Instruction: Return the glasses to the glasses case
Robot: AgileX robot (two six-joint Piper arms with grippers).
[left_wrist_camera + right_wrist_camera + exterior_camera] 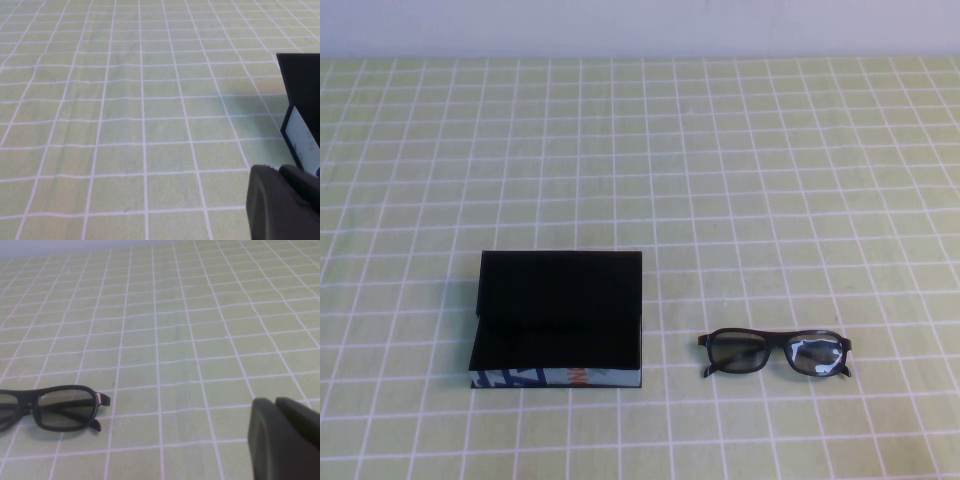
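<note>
Neither tool shows in the high view. The right tool (285, 440) appears only as a dark bulk in the lower right corner of its wrist view, and whether it is open or closed cannot be told; it holds nothing visible. The left tool (282, 202) shows likewise in the lower right corner of its own view, its state also impossible to tell.

From the right tool, the glasses (47, 407) lie toward the lower left of that wrist view, near but apart. In the high view the glasses (775, 352) sit at lower right of the frame on the green gridded bench (720, 180), long axis running left to right, arms seemingly folded behind the frame, lenses facing the lower edge. The right arm looks the nearer one.

The glasses case (558, 320) stands open at lower left of centre, lid raised toward the frame's top, its long axis also left to right, parallel to the glasses and well apart from them. The left wrist view catches its edge (302, 100) at right.
</note>
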